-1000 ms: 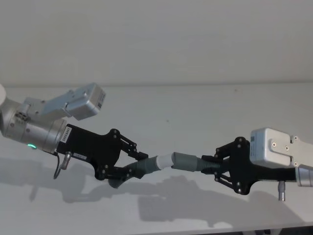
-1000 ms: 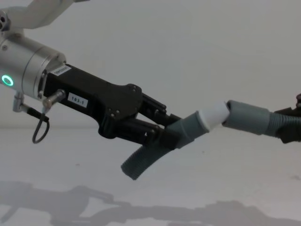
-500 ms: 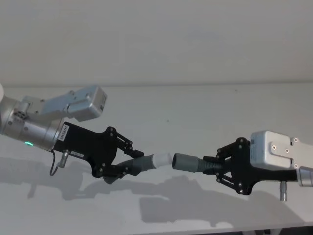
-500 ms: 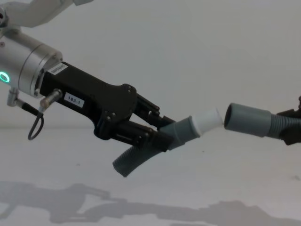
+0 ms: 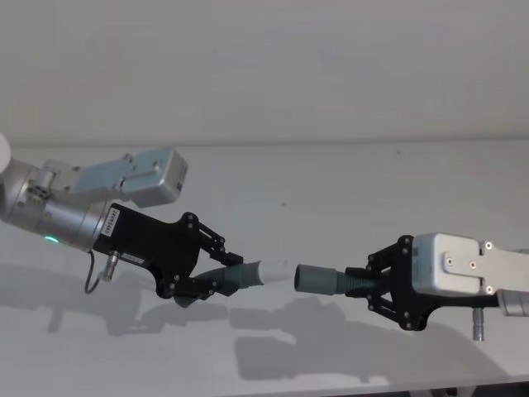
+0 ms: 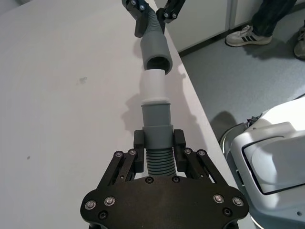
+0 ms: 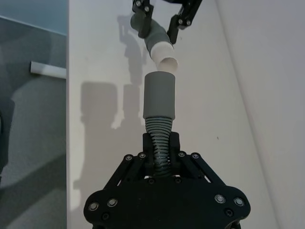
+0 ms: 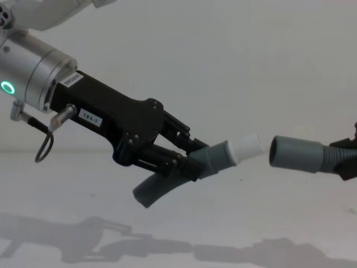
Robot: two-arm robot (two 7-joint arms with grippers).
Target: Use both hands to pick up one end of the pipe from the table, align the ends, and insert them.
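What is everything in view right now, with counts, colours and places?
curved hose piece: one, grey ribbed with a white tip, held above the table in the left gripper, tip pointing at the cuff.
straight hose piece: one, grey ribbed with a wide grey cuff, held in the right gripper; a gap separates cuff and tip.
table: one, white-grey, beneath both arms.
left gripper: one, black, shut on the curved hose piece, left of centre.
right gripper: one, black, shut on the straight hose piece, right of centre.
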